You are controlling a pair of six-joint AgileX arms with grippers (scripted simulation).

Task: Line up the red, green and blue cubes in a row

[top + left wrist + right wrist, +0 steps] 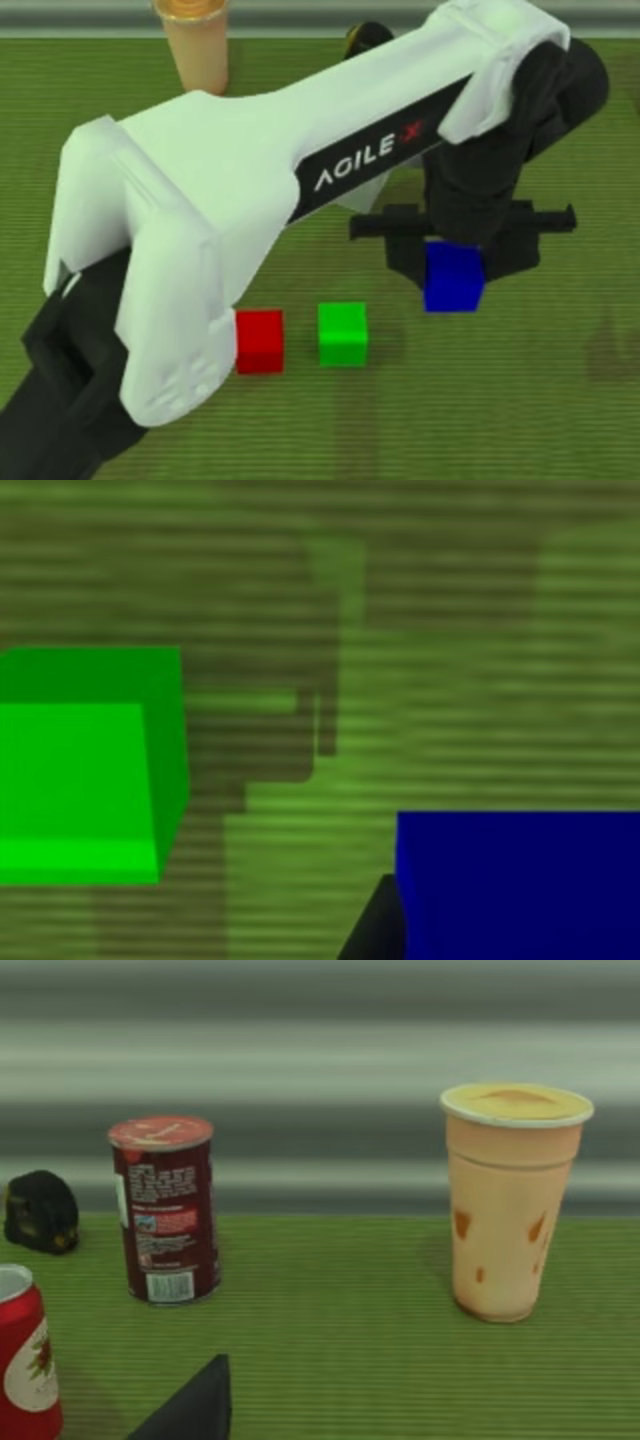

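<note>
Three plain cubes from above: red cube (259,340) and green cube (342,333) side by side on the green mat (520,400), blue cube (452,277) clamped in the left gripper (455,262), right of green, probably lifted. Left wrist: deep blue block close up, green nearby. Right wrist: orange cup (514,1200), dark red canister (165,1208), red soda can (25,1365); can't tell that claw's state.
</note>
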